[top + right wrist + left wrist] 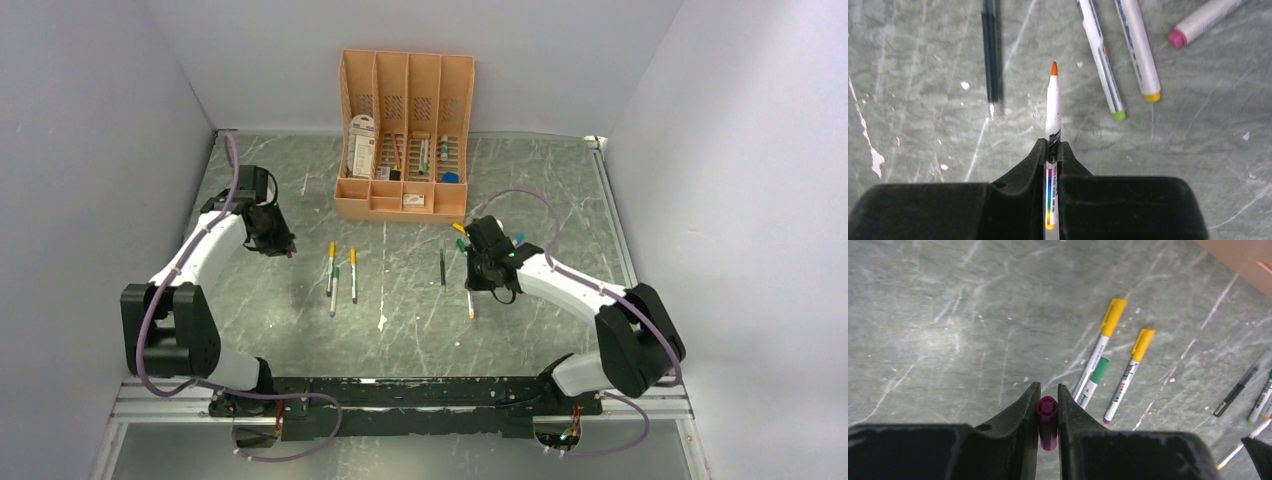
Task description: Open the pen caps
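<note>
Left gripper (1048,396) clenched on a purple cap (1047,412). The cap sits end-on to the wrist camera between the fingers (1024,407), above the grey marbled worktop (938,315). At 1 o'clock from those fingers, three pens lie flat with caps on: a yellow-capped pen (1105,337), a green-capped pen (1095,376) just beside its barrel, and a second yellow-capped pen (1130,367) near them. Their barrels carry blue and red print, too small to read. Right gripper (1053,150) is clamped on the barrel of an uncapped orange pen (1053,105), nib pointing to 12 o'clock in its wrist view. That barrel has a rainbow stripe and a line of small black print; can't read it. On the worktop beyond it: a dark pen (991,55) at 11 o'clock, a green-ended pen (1104,65) and a yellow-ended pen (1138,50) at 1 o'clock, and a pink-ended pen (1203,20) at 2 o'clock. In the top view the left arm is at 9 o'clock, the right at 3 o'clock, and a peach-orange organiser (405,205) at 12 o'clock. The labels on the packets in it are illegible.
</note>
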